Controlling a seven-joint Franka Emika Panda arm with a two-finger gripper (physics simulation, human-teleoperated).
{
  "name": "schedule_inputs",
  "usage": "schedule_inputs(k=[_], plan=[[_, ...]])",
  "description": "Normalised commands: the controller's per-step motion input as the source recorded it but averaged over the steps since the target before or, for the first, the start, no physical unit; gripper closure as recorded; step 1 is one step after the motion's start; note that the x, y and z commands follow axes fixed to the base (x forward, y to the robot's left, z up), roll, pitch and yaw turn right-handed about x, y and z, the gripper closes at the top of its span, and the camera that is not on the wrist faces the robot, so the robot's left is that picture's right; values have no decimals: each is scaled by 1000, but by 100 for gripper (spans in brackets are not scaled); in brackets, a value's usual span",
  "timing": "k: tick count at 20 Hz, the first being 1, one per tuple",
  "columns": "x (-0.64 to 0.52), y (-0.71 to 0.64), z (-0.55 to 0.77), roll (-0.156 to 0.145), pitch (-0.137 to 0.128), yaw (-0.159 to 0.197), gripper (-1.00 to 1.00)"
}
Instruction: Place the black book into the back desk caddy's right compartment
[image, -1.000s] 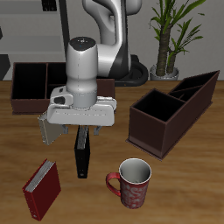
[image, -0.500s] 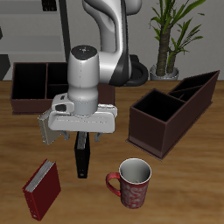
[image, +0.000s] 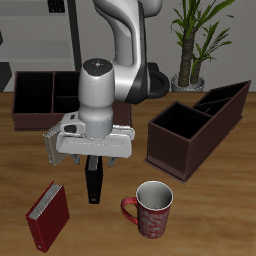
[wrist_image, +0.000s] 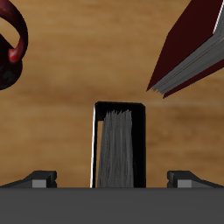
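The black book (image: 94, 185) stands upright on the wooden table, its pale page edge facing up at the wrist camera (wrist_image: 118, 144). My gripper (image: 92, 155) hangs directly over it, open, with one finger to either side of the book's top edge (wrist_image: 112, 181) and not touching it. The back desk caddy (image: 40, 95) lies farther back, partly hidden by my arm. Its right compartment (image: 33, 93) shows as the large end cell, with nothing visible inside.
A red book (image: 47, 215) (wrist_image: 192, 48) leans near the front edge beside the black book. A red mug (image: 150, 208) (wrist_image: 10, 48) stands on the other side. A dark-brown slanted-wall caddy (image: 195, 125) sits across the table, and a potted plant (image: 195, 40) stands behind it.
The gripper has come down a little toward the black book's top, still open. The book, mug and red book have not moved.
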Motion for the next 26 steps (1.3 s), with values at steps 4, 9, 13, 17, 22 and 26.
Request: schedule_inputs(k=[4, 9, 13, 17, 22, 26], plan=[[104, -49, -111, -20, 15, -23, -100], [113, -77, -65, -29, 14, -23, -100], [46, 87, -169, 13, 23, -26, 100], [53, 38, -137, 1, 22, -14, 100], [-38, 66, 63, 5, -3, -8, 100], [-143, 116, 279, 7, -35, 10, 100]])
